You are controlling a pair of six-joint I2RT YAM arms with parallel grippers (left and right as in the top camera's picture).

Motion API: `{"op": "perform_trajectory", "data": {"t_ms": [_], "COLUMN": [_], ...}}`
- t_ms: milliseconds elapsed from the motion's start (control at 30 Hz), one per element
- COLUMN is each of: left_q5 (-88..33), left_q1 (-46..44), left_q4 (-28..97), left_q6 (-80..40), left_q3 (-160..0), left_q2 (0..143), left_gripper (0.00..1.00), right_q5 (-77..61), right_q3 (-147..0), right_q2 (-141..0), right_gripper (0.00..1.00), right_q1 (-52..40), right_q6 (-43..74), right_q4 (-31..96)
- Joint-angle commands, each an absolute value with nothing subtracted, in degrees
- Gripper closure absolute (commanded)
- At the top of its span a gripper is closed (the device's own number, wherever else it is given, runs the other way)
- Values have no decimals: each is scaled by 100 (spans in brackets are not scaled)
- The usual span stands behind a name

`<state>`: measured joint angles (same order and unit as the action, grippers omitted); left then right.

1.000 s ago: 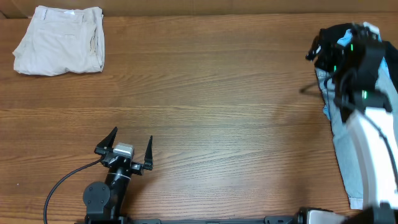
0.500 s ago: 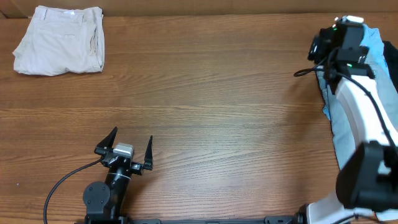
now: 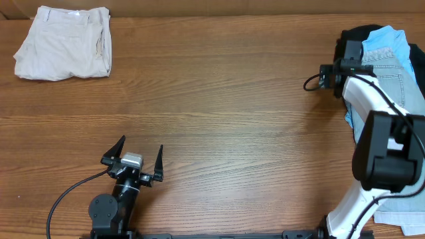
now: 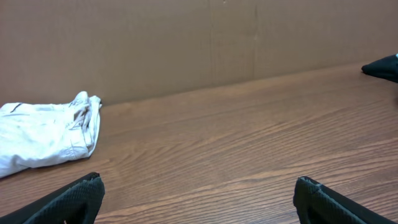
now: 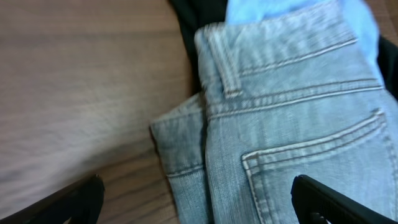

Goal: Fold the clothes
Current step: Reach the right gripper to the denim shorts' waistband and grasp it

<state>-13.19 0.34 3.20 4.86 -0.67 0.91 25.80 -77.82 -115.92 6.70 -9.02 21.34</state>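
Note:
A pile of clothes lies at the table's right edge: faded denim shorts (image 3: 392, 83) with a stitched back pocket, a sky-blue shirt (image 3: 385, 38) and a black garment (image 3: 355, 33) beneath. In the right wrist view the denim shorts (image 5: 292, 124) fill the right half of the frame, with the black garment (image 5: 199, 15) and the shirt (image 5: 261, 9) at the top. My right gripper (image 5: 196, 190) is open and empty, hovering over the shorts' left edge; from overhead it (image 3: 348, 56) sits at the pile's left side. A folded white cloth lies far left. My left gripper (image 3: 133, 156) is open and empty.
The wooden table (image 3: 232, 119) stretches between the white cloth and the pile. A brown cardboard wall (image 4: 186, 43) stands behind the table's far edge. The left wrist view shows the white cloth (image 4: 43, 134) and a tip of the black garment (image 4: 382, 67).
My right arm has swung down and left off the pile, uncovering the shirt and denim shorts; its wrist is now at the pile's left edge. The left arm has not moved.

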Motion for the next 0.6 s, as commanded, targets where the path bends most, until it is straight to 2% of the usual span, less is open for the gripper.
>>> {"op": "perform_trajectory", "data": {"t_ms": [0,300,433,567], "left_q5": [-1269,-1269,-1269,-1269], "left_q1": [-3,-3,-3,-3], "left_q4": [311,311,311,311], "left_q6": [469,469,469,469], "left_q3": [-32,-30,-30,-30], "left_q2": [36,36,36,36], "left_gripper": [0,0,0,0], "right_q5": [3000,3159,3157,2740], "right_q3": [-7915,-7915,-7915,-7915], "right_q2": [-11926,-12095,-12101,-12101], "right_gripper": [0,1,14,13], "right_q1": [652,753,919,1076], "right_q6": [-1468,-1634,-1632,-1634], "right_q4": [2047,1612,1586,1728]}}
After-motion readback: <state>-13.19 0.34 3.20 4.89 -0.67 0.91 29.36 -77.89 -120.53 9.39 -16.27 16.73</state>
